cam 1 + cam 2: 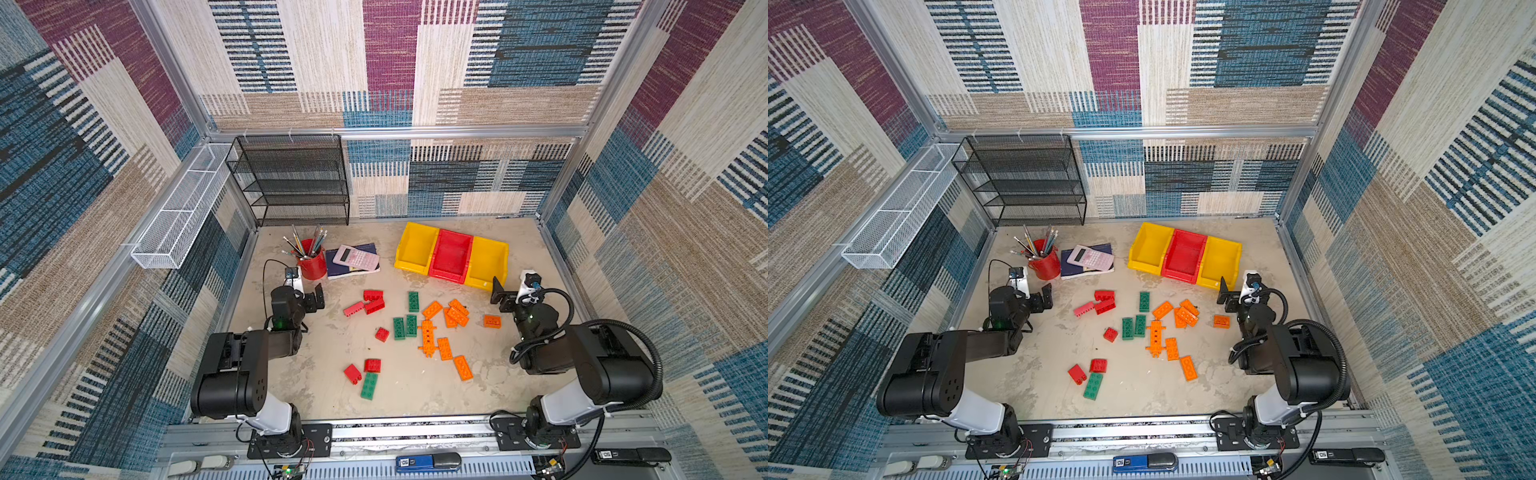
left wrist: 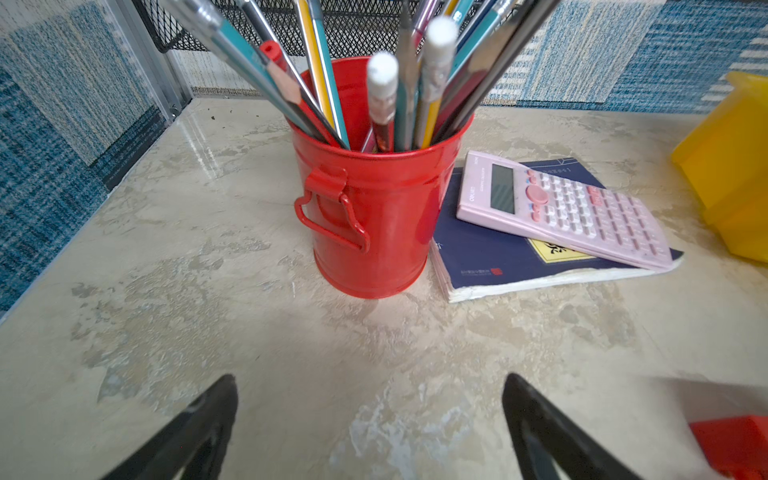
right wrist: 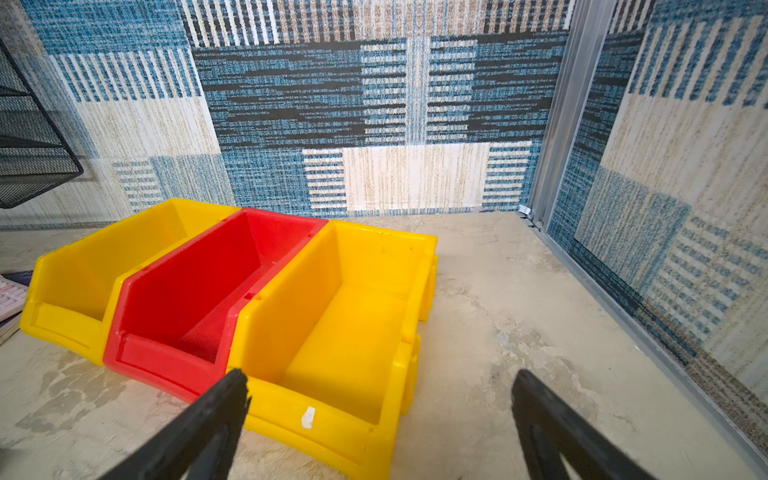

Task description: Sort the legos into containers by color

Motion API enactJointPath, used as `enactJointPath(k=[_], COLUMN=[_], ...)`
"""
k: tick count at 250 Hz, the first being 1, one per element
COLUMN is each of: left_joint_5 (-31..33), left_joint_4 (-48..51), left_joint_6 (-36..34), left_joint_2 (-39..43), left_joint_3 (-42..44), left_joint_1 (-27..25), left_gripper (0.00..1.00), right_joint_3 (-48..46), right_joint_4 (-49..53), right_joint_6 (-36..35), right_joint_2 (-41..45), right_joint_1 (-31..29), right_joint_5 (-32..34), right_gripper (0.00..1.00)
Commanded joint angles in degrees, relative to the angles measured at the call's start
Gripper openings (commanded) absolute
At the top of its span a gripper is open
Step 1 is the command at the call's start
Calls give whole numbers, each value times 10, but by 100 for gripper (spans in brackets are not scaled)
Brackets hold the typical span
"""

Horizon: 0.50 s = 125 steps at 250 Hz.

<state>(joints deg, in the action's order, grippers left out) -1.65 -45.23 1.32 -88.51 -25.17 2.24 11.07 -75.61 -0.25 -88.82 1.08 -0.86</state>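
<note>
Sorting looks not yet begun: in both top views the legos [image 1: 410, 325] all lie loose on the tabletop [image 1: 415, 395] between the arms. The containers [image 1: 451, 254] stand empty toward the far right, close to the right gripper [image 1: 504, 296]. The left gripper [image 1: 311, 300] hangs beside the red pencil cup [image 1: 312, 266], jaws spread and holding nothing. A sound first pick is a brick lying alone. The lone orange brick [image 1: 492, 321] sits apart from the rest and nearest the right arm. The orange heap [image 1: 456, 312] overlaps and the long pegged orange piece [image 1: 428, 337] touches its neighbours, so those are better taken once space opens around them. The red bricks [image 1: 372, 295] near the left arm suit that side. From the left wrist, the fingers [image 2: 199, 428] stand wide apart over bare table, facing the cup, with a calculator [image 2: 561, 208] on a notebook [image 2: 498, 257] beside it. Only a corner of one red brick [image 2: 735, 444] shows, so this arm should turn off the cup before descending. From the right wrist, the jaws are likewise released and empty, pointed at the three bins. Red would naturally go in the red bin [image 3: 199, 299], with green and orange in one yellow bin each. Each brick is best dropped from above the rim, not pushed through the sloped front.
</note>
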Motion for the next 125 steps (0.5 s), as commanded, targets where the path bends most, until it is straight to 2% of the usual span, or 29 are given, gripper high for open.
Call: enactJointPath(k=[1,125], left_joint_5=[1,-4], left_joint_4=[-8,-8], left_joint_6=[-13,-12], left_joint_2=[1,0], left_joint_3=[0,1], left_joint_1=[0,3], left_gripper=[100,99], right_joint_3=[2,1], right_joint_4=[-17,-18], right_joint_6=[-3,-3], right_joint_2=[1,1], right_joint_1=[0,-1], right_joint_5=[6,6], right_gripper=[100,100])
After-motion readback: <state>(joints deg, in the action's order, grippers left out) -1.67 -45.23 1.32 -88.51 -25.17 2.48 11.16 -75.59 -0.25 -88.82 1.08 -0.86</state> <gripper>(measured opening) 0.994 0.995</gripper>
